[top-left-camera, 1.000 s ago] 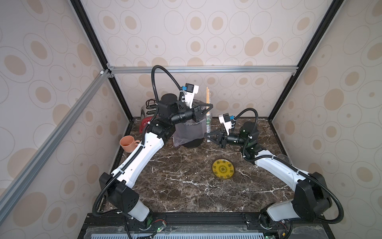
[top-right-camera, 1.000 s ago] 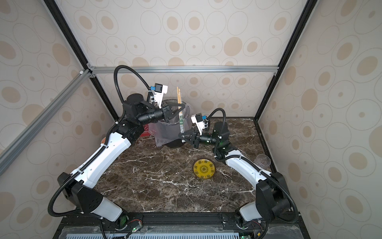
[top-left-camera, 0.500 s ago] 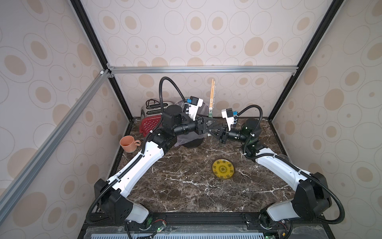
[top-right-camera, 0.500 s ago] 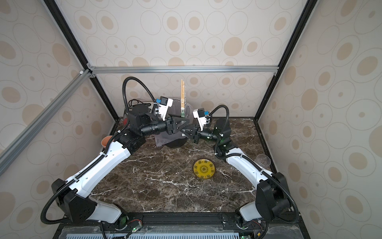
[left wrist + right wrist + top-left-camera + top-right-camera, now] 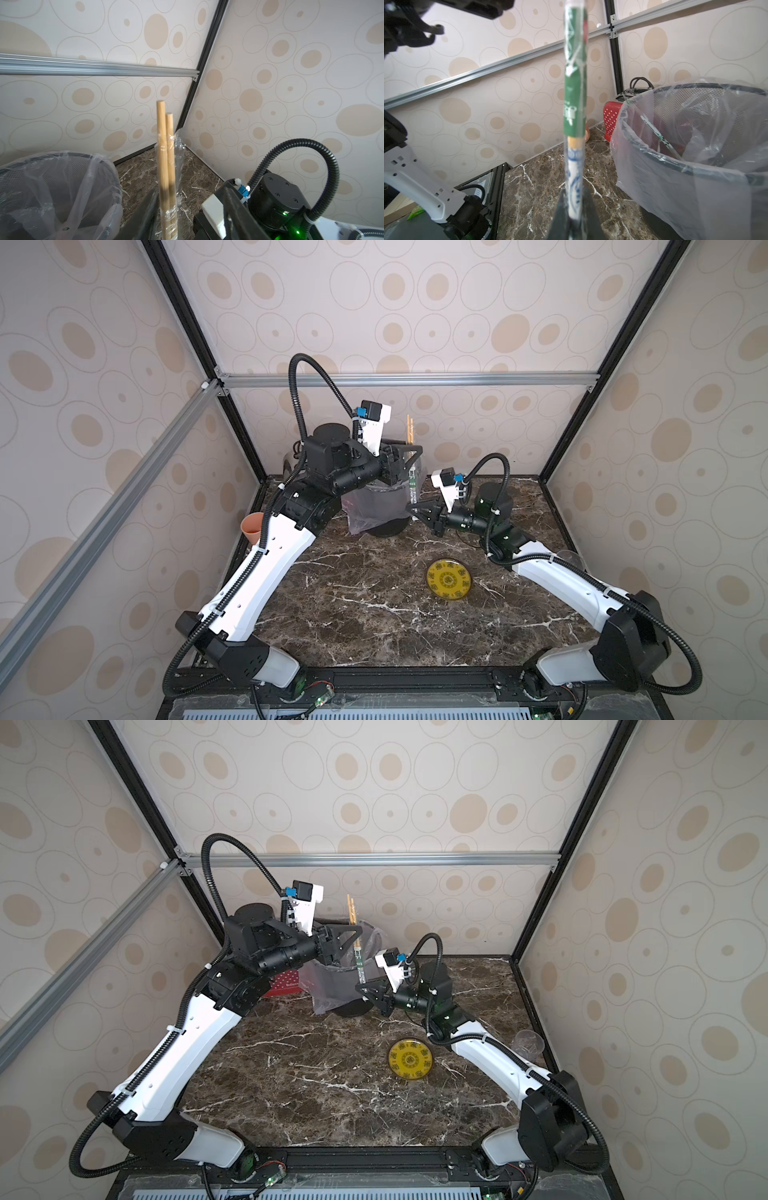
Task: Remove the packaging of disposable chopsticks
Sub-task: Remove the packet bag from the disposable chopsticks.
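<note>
Compared with half a second ago, the left end effector (image 5: pixel 409 457) is raised again. The right end effector (image 5: pixel 414 509) sits lower, nearer the bench (image 5: pixel 374 593), and the chopsticks (image 5: pixel 409 429) stand lower with it. Compared with a second ago, the left jaws stand apart instead of closed.

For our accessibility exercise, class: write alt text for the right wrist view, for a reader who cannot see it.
A clear plastic chopstick sleeve with a green printed band stands upright in the centre, its lower end pinched in the right gripper. Beside it, on the marble tabletop, stands a bag-lined black mesh bin, a red toaster behind.
</note>
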`<state>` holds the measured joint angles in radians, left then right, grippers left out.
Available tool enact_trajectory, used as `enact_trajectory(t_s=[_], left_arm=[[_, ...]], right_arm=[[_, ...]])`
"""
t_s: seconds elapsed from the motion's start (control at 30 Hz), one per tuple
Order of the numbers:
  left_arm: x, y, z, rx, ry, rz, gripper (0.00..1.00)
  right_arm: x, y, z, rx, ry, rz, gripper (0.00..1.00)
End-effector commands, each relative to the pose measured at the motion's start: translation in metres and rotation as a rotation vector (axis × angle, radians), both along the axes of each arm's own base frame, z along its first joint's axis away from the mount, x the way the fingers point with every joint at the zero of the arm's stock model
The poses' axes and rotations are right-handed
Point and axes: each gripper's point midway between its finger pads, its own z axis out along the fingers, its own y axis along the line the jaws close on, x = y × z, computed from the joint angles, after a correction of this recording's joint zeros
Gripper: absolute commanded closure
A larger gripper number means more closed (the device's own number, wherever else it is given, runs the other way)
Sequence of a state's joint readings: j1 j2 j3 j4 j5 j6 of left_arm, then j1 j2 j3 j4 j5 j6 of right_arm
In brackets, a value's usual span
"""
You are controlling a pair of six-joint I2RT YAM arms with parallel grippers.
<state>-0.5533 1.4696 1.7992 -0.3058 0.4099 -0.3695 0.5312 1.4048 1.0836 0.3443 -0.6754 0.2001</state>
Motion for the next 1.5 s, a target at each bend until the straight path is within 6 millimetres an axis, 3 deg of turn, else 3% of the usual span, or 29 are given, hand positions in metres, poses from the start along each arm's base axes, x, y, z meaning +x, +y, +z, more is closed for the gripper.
enact_trajectory(t_s=[0.0, 0.1, 0.2, 0.4, 0.67, 0.93, 1.2, 1.47], left_arm=[[0.001, 0.014, 0.006, 0.044, -0.019, 0.065, 0.49], [0.001, 0.014, 0.014, 0.037, -0.033, 0.058, 0.5], [0.005, 0.013, 0.018, 0.029, -0.039, 0.051, 0.62], [0.016, 0.008, 0.02, 0.018, -0.029, 0.03, 0.7], [0.029, 0.011, 0.017, 0.035, -0.021, 0.056, 0.71], [0.027, 0.006, 0.018, 0.023, -0.02, 0.026, 1.0], [0.023, -0.002, 0.01, -0.003, 0.009, -0.029, 1.0], [0.013, -0.017, -0.029, -0.03, 0.089, -0.122, 1.0]], right_arm=[[0.001, -0.004, -0.003, -0.039, -0.03, -0.035, 1.0], [0.001, -0.004, -0.003, -0.039, -0.026, -0.03, 1.0], [0.0, -0.003, -0.002, -0.036, -0.026, -0.023, 1.0], [-0.004, -0.002, -0.001, -0.031, -0.029, -0.006, 1.0], [-0.007, -0.002, 0.0, -0.03, -0.034, 0.004, 1.0], [-0.006, -0.003, -0.003, -0.035, -0.031, 0.003, 1.0], [-0.004, -0.003, 0.004, -0.017, -0.045, -0.007, 1.0], [-0.004, -0.003, 0.043, 0.092, -0.086, -0.006, 1.0]])
